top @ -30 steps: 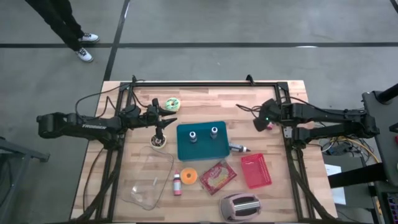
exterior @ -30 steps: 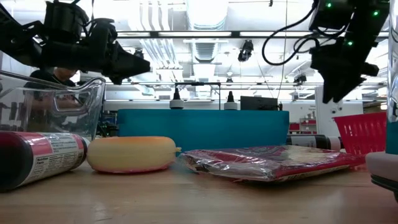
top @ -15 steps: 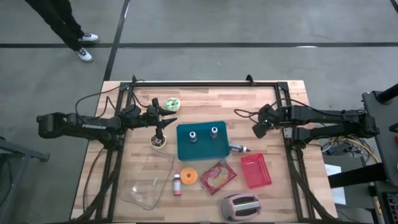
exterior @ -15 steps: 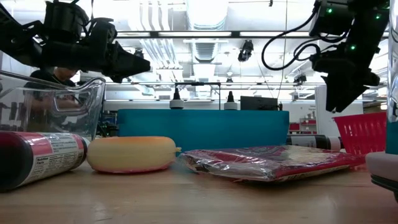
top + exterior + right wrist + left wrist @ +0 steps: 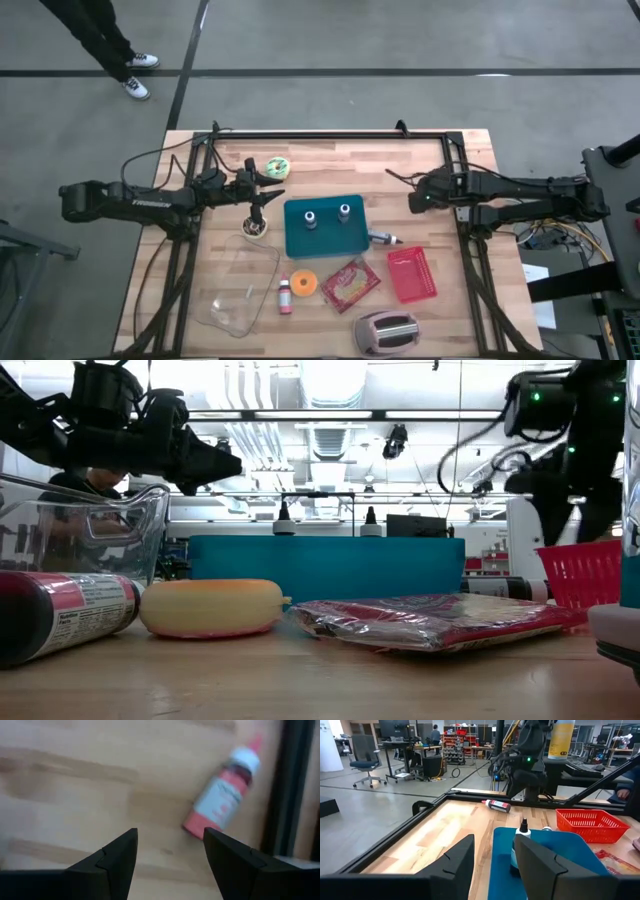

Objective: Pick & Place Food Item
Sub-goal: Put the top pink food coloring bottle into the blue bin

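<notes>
The right end effector (image 5: 170, 865) hovered spread above a red bottle (image 5: 221, 799) on the table (image 5: 75, 785); the left end effector (image 5: 492, 865) was spread, empty.

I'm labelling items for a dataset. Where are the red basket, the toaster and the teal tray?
Red basket (image 5: 412, 275), high view, mesh floor.
Toaster (image 5: 388, 333), high view, top by the slots.
Teal tray (image 5: 325, 239), high view, bare surface below the bottles.
</notes>
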`<state>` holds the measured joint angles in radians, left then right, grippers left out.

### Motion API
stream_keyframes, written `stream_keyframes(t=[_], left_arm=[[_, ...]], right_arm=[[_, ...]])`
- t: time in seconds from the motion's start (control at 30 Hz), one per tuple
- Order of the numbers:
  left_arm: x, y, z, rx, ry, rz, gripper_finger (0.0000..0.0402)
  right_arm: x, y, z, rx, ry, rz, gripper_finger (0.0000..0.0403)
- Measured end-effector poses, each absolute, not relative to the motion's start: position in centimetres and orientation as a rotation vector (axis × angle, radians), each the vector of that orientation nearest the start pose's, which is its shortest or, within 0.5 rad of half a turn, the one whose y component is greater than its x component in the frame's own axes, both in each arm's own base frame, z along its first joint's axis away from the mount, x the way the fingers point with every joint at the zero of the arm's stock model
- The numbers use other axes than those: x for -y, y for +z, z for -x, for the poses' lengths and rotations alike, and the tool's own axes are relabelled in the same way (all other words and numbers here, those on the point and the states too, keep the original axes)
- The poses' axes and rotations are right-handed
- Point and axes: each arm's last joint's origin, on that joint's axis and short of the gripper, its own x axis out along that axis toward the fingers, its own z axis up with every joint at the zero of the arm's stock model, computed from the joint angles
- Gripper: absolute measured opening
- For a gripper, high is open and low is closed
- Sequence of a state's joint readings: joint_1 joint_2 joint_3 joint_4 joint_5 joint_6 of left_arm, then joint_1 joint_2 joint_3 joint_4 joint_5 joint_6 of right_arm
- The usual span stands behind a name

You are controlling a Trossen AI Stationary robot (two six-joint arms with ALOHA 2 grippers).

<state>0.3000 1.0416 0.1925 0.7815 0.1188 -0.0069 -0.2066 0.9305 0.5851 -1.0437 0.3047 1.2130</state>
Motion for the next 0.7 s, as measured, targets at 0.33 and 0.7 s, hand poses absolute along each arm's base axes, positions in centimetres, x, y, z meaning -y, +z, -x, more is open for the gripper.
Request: stream_keyframes(t=[0.33,0.7], left_arm=[[-5.3,18.3,-18.3,-0.045,0.178,0.021,0.0145],[-5.1,18.1,-18.3,-0.056,0.121,0.051,0.0145]], right_arm=[[4.3,18.5,-14.0,-1.056,-1.296,-1.052,0.0221],[7.2,16.6,-14.0,-1.226,-1.378,-1.036,0.0221]])
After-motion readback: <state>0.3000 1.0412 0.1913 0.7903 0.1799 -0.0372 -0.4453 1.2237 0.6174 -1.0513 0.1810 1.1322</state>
